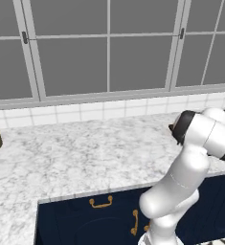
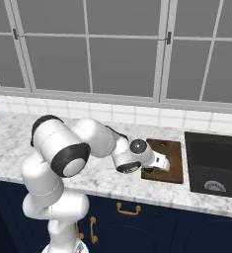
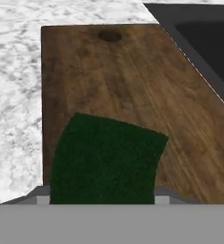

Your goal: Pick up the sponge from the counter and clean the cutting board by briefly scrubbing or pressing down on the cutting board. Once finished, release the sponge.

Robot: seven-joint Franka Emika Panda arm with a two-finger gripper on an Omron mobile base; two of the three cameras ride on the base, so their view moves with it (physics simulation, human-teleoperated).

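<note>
Marble desk (image 2: 19,143), white with grey veins, carries the brown wood-grain cutting board (image 2: 173,150) beside a black sink (image 2: 213,165). Gripper (image 2: 152,169) clamps the dark-green rectangular sponge (image 3: 106,159) over the board's near end, long axis lengthwise.

The arm (image 2: 63,163) is built of glossy white, rounded links with dark black bands at the joints, a round dark cap on the wrist (image 2: 138,147), and a small white hand block.
</note>
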